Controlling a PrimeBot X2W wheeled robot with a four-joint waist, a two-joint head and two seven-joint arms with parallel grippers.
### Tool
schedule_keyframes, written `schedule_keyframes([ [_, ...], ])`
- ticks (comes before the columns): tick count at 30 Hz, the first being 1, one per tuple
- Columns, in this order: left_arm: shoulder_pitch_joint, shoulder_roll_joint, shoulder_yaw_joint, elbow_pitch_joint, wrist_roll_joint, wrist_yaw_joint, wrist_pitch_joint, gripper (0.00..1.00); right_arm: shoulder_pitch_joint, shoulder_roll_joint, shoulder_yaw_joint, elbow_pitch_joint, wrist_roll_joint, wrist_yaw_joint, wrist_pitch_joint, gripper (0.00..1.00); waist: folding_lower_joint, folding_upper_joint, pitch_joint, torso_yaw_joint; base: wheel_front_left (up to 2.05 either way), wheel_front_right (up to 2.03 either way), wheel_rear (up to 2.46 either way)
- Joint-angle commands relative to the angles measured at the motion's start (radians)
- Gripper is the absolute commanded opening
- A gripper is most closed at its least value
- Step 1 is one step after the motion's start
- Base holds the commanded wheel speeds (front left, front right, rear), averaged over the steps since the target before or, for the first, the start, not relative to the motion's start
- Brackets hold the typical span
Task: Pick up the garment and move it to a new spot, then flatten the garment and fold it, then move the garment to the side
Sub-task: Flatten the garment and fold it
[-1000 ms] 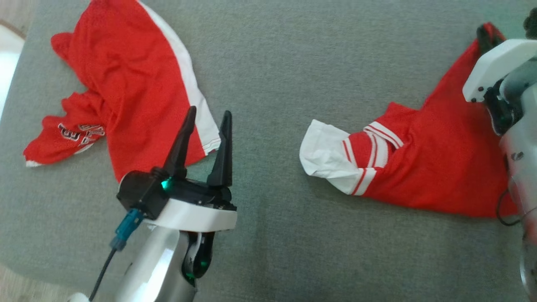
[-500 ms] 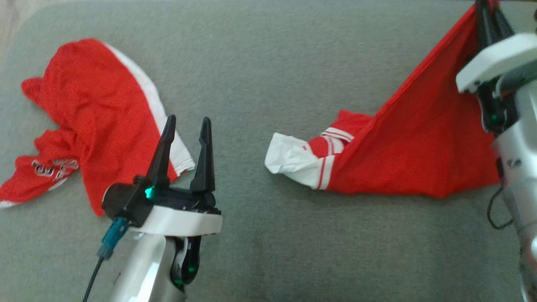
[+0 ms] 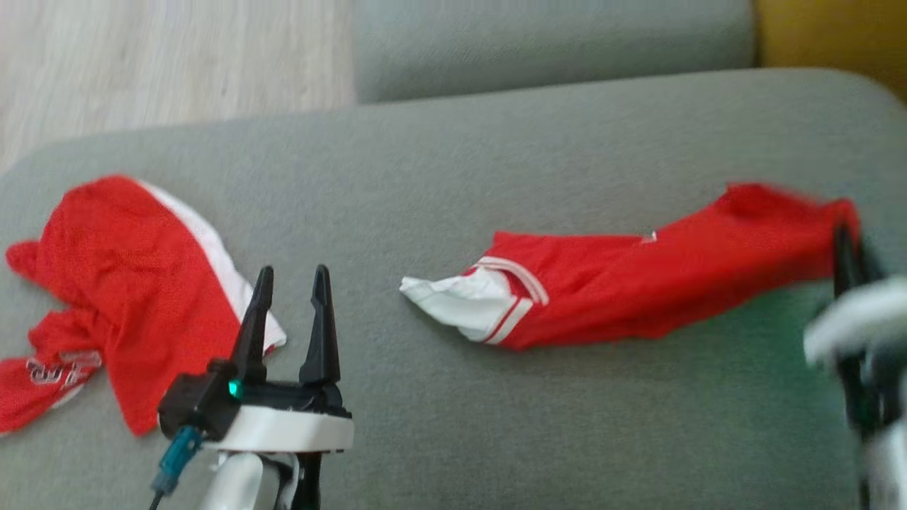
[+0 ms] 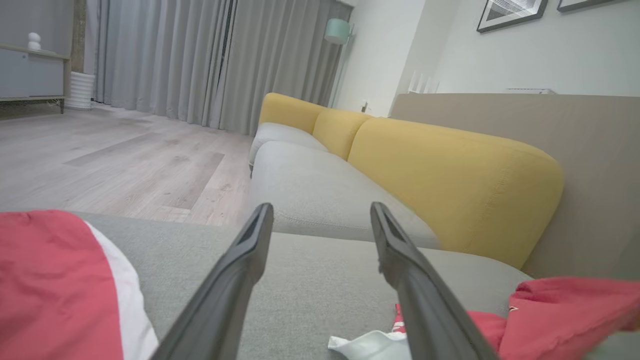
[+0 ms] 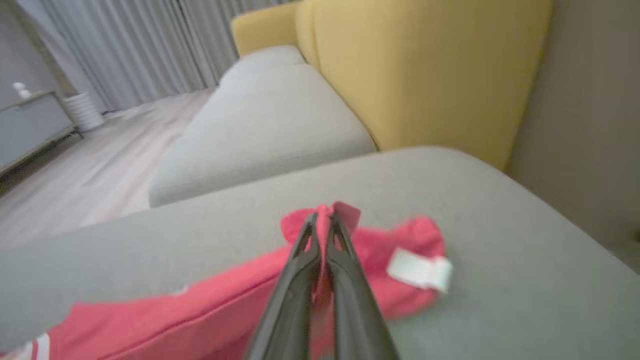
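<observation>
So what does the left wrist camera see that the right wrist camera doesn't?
Left wrist, not right: the other garment lying loose, the open left gripper, framed pictures on the wall. Right wrist, not left: the right gripper shut on the held garment, and a white label. Both: the held garment, the grey cushion, the yellow backrest, the curtains.

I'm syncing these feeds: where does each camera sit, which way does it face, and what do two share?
Head view: on the head, facing forward and down at the grey cushion; left pincer open lower left, right pincer blurred at right edge.
Left wrist view: on the left wrist, looking along its open fingers toward the yellow backrest.
Right wrist view: on the right wrist, looking along shut fingers clamping the striped red garment.
Shared: both wrist views show that backrest; head and left wrist views both show the garment.
</observation>
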Motion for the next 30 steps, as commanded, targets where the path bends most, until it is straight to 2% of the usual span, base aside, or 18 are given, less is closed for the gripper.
schedule_keyframes([
  [1, -0.024, 0.004, 0.036, -0.03, 0.004, -0.004, -0.005, 1.0, 0.012, 0.01, 0.002, -0.054, -0.015, -0.001, 0.014, 0.0, 0.0003, -0.0001, -0.04, -0.034, 0.0, 0.0, 0.0],
  [3, -0.013, 0.004, 0.038, -0.036, 0.001, -0.002, -0.005, 1.0, 0.135, 0.07, -0.09, -0.16, -0.084, -0.001, 0.072, 0.0, 0.0003, -0.0001, -0.053, -0.048, 0.0, 0.0, 0.0],
  [6, -0.012, 0.004, 0.035, -0.039, 0.002, -0.002, -0.005, 1.0, 0.209, 0.133, -0.151, -0.238, -0.149, -0.001, 0.106, 0.0, 0.0003, -0.0001, -0.053, -0.052, 0.0, 0.0, 0.0],
  [7, -0.012, 0.004, 0.032, -0.04, 0.002, -0.002, -0.005, 1.0, 0.224, 0.147, -0.16, -0.259, -0.17, -0.001, 0.108, 0.35, 0.0003, -0.0001, -0.053, -0.052, 0.0, 0.0, 0.0],
  [8, -0.013, 0.004, 0.029, -0.041, 0.002, -0.002, -0.005, 1.0, 0.234, 0.16, -0.167, -0.275, -0.184, -0.001, 0.111, 1.0, 0.0003, -0.0001, -0.052, -0.05, 0.0, 0.0, 0.0],
  [16, -0.011, 0.004, 0.021, -0.036, 0.01, -0.007, -0.005, 1.0, 0.234, 0.197, -0.154, -0.397, -0.228, -0.001, 0.061, 1.0, 0.0003, -0.0001, -0.046, -0.019, 0.0, 0.0, 0.0],
  [23, -0.013, 0.004, 0.021, -0.037, 0.013, -0.009, -0.005, 1.0, 0.191, 0.192, -0.002, -0.463, -0.17, -0.001, -0.01, 1.0, 0.0003, -0.0001, -0.046, 0.015, 0.0, 0.0, 0.0],
  [30, -0.016, 0.004, 0.004, -0.043, 0.008, -0.008, -0.005, 1.0, 0.206, 0.17, 0.1, -0.409, -0.142, -0.001, -0.025, 1.0, 0.0003, -0.0001, -0.032, 0.071, 0.0, 0.0, 0.0],
])
